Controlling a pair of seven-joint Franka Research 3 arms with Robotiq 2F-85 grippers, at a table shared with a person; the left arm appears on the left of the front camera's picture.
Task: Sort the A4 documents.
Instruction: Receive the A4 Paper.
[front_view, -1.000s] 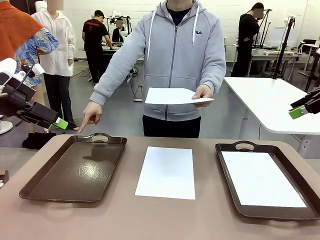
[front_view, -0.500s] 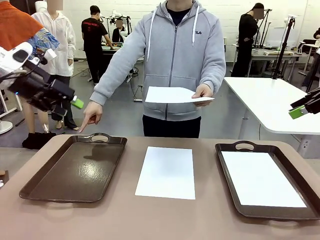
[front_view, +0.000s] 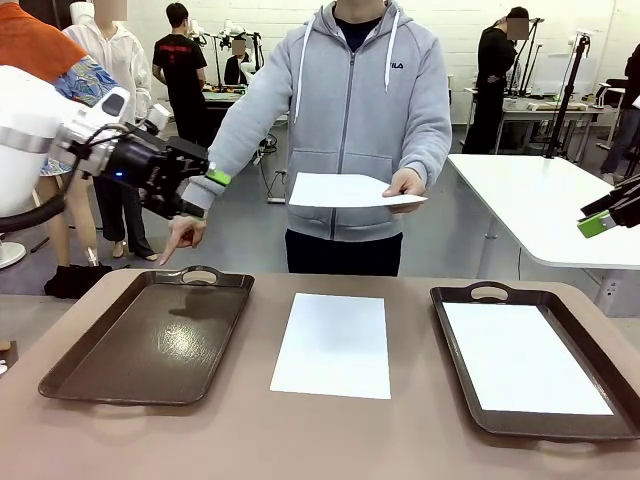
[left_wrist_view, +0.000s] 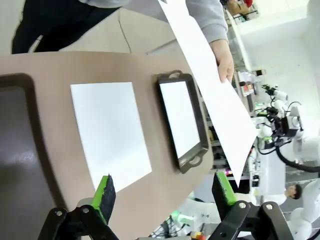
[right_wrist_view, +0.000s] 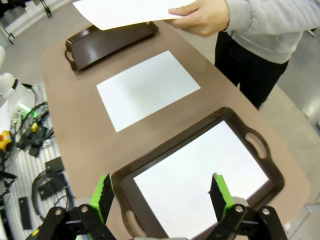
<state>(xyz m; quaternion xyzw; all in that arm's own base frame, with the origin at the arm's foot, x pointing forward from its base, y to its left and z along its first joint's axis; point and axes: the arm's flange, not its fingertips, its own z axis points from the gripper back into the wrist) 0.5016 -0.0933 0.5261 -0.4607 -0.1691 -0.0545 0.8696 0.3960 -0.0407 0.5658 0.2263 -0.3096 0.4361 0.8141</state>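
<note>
Left gripper (front_view: 207, 193) wide open, empty, right gripper (right_wrist_view: 161, 190) likewise, held sheet (front_view: 350, 190) between them

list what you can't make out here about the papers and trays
- held sheet: one or several? front view sees it nearly edge-on, too thin.
- paper in the right tray: single or stacked, too thin in front and right wrist views.
- left tray: left wrist view, cut by the picture's left edge.

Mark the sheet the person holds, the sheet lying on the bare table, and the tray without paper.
held sheet (front_view: 345, 190): front view, its middle.
sheet on the table (front_view: 334, 344): front view, its middle.
empty tray (front_view: 150, 340): front view, its bare floor.
</note>
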